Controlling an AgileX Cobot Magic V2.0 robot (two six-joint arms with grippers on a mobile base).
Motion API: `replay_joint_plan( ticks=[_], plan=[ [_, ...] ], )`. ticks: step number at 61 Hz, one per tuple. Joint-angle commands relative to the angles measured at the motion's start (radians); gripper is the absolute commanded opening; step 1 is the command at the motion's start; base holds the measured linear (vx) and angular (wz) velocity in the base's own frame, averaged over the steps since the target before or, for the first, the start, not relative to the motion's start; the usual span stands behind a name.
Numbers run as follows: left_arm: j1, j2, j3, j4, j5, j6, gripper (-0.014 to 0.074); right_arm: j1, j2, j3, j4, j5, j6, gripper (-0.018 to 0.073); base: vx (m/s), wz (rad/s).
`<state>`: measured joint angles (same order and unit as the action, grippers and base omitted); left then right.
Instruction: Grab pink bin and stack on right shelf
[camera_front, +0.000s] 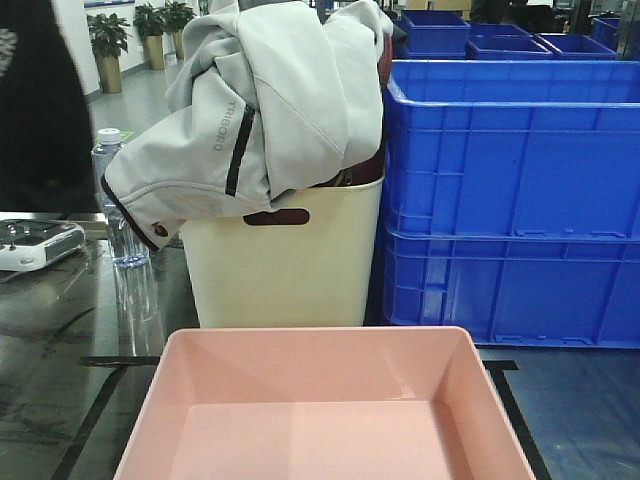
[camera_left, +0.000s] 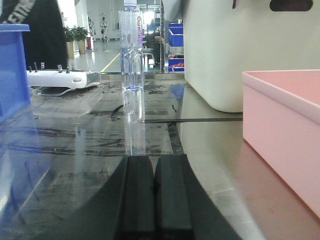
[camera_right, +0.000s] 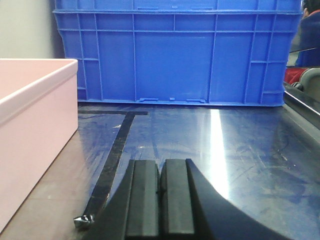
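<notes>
The pink bin (camera_front: 330, 400) sits empty at the near edge of a shiny steel top, inside black tape lines. In the left wrist view its left wall (camera_left: 282, 130) stands to the right of my left gripper (camera_left: 154, 162), which is shut, empty and low over the steel. In the right wrist view its right wall (camera_right: 35, 130) stands left of my right gripper (camera_right: 160, 165), also shut with nothing between its fingers. The steel top (camera_right: 240, 145) with tape lines fits the right shelf, though I cannot tell for sure. Neither gripper shows in the front view.
A cream bin (camera_front: 285, 260) stuffed with a grey jacket (camera_front: 270, 100) stands behind the pink bin. Stacked blue crates (camera_front: 510, 200) fill the right. A water bottle (camera_front: 120, 200) and a white controller (camera_front: 35, 243) stand at the left. A small screw (camera_right: 82, 220) lies on the tape.
</notes>
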<state>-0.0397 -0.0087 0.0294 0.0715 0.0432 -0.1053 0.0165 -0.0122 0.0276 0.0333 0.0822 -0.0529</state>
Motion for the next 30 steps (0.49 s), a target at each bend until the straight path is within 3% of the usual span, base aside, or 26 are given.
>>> replay_joint_plan(
  ticks=[1,12,30],
  plan=[
    [0.0,-0.019,0.015,-0.009,-0.083,-0.003,-0.0002,0.0,-0.011,0.004,0.0,-0.098,0.003,-0.0009,0.0,0.0],
    [0.0,-0.019,0.015,-0.009,-0.083,-0.003,-0.0002,0.0,-0.013,0.004,-0.089,-0.123,0.095,-0.0009,0.0,0.0],
    [0.0,-0.019,0.015,-0.009,-0.083,-0.003,-0.0002,0.0,-0.011,0.004,-0.075,-0.147,0.092,-0.0009,0.0,0.0]
  ],
)
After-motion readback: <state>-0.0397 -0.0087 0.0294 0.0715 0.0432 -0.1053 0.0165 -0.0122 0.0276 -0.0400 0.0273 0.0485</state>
